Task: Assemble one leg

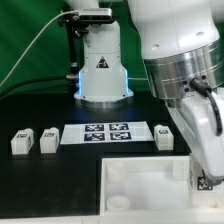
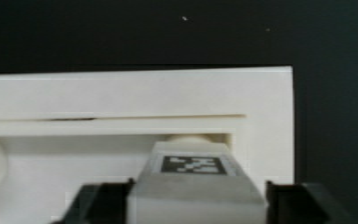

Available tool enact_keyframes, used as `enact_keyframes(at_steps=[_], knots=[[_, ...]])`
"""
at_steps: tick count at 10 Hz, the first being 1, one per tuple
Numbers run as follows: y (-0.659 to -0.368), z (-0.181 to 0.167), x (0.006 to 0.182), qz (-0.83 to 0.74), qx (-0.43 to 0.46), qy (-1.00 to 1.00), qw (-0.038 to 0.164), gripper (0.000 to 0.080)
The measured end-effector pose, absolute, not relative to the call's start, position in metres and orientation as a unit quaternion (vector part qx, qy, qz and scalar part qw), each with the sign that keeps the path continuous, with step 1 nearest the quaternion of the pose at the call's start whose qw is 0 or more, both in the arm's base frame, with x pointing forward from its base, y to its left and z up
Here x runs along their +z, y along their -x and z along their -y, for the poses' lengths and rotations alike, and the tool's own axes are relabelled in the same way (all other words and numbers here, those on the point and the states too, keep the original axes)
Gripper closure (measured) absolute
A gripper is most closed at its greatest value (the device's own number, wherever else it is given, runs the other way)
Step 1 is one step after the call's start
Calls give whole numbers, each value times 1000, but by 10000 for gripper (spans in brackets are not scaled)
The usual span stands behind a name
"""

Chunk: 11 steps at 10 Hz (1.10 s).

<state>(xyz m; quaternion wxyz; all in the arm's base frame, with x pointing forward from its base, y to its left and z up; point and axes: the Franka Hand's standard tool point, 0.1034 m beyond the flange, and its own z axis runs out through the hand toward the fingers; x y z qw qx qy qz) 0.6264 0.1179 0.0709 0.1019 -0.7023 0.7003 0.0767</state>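
Observation:
My gripper is shut on a white leg, and the leg's black-and-white tag faces the wrist camera. The black fingers press on both of its sides. The leg stands in the large white tray's corner, near a round socket at the tray's inner ledge. In the exterior view the gripper is low at the right edge, above the tray's right part. Three more legs lie on the table: two on the exterior view's left and one on the right.
The marker board lies flat between the loose legs. The robot base stands behind it. A cable runs at the back left. The arm's big white links fill the exterior view's upper right.

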Motion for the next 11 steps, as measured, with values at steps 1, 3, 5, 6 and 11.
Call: enact_keyframes(at_steps=[1, 3, 5, 6, 11], knots=[[-626, -118, 71, -696, 76, 707, 102, 264], [-623, -118, 68, -556, 53, 824, 99, 186], [-623, -117, 70, -411, 16, 907, 96, 151], [-621, -118, 69, -361, 11, 928, 95, 151], [-626, -120, 71, -31, -10, 998, 45, 150]])
